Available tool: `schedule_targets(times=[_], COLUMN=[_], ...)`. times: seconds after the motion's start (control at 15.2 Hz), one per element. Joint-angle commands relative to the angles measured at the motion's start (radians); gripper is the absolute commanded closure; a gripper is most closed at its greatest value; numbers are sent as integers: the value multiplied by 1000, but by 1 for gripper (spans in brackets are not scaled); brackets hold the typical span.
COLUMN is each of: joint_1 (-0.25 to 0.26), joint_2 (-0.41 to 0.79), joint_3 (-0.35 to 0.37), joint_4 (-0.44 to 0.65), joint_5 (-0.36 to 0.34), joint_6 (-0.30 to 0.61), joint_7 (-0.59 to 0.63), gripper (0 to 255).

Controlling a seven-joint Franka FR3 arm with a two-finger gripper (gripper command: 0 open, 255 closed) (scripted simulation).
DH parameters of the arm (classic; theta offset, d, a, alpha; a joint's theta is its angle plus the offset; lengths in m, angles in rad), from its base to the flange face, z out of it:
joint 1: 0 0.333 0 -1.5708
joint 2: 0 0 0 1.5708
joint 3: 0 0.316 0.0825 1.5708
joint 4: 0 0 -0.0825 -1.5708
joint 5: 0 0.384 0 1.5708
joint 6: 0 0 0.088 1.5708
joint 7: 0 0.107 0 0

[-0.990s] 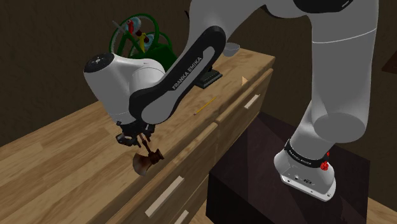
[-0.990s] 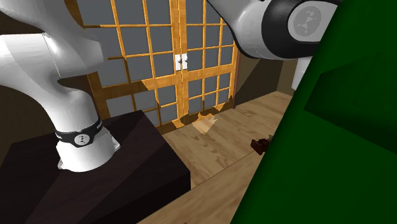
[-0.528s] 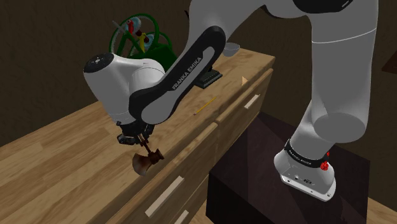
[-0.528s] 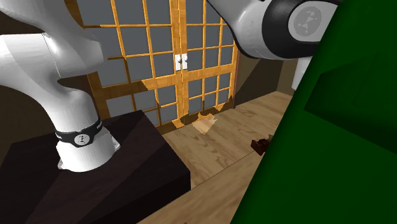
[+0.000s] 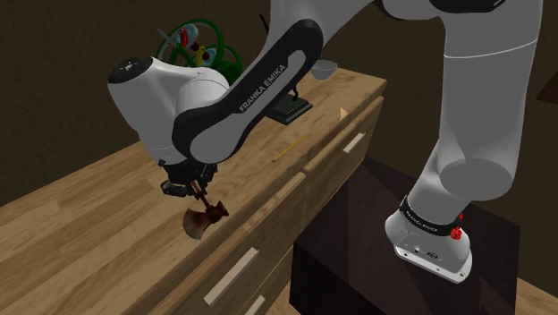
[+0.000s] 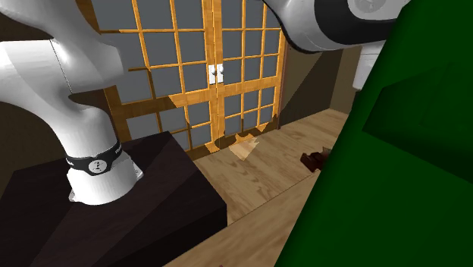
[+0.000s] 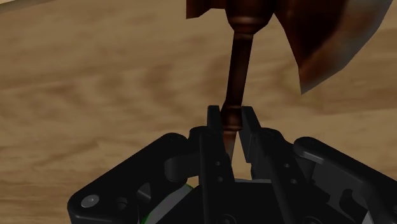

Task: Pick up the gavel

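**Shoulder view:** The white arm [image 5: 224, 107] bends down over a wooden top [image 5: 80, 224] in the left half of the frame. Its black gripper [image 5: 188, 186] pinches the thin handle of a dark brown gavel [image 5: 198, 222]. The gavel's head hangs low below the fingers, close to the top's front edge and above the drawers [image 5: 232, 273]. Whether the head is clear of the wood cannot be told from here. A green wire frame [image 5: 201, 49], a grey bowl [image 5: 324, 67] and a yellow pencil [image 5: 288, 148] sit well apart from it towards the upper middle. The dark stand [image 5: 358, 268] fills the lower right.

**Second exterior view:** A green mass [image 6: 394, 174] blocks the right half of the frame. A small dark brown shape [image 6: 312, 159] shows at its edge and is probably the gavel. Lattice doors [image 6: 205, 68] stand behind, and the arm's base is at left.

**Wrist view:** The gripper [image 7: 233, 118] has its jaws pressed on the very end of the handle. The gavel [image 7: 238, 63] runs up to its broad head at the upper edge of the frame, over wood grain.

The grip looks risky, because the hold is narrow and sits far from the heavy head. A quick lift or swing could pivot the handle between the pads or pull it free. A low path could also knock the head against the top's edge.
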Motion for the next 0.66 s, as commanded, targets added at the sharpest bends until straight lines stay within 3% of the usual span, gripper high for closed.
schedule_targets(times=[0.0,0.59], joint_1=[-8,-23], joint_2=[-22,-75], joint_3=[8,30], joint_4=[5,39], joint_5=[17,67], joint_6=[-20,-91], joint_7=[-12,-52], gripper=[255,255])
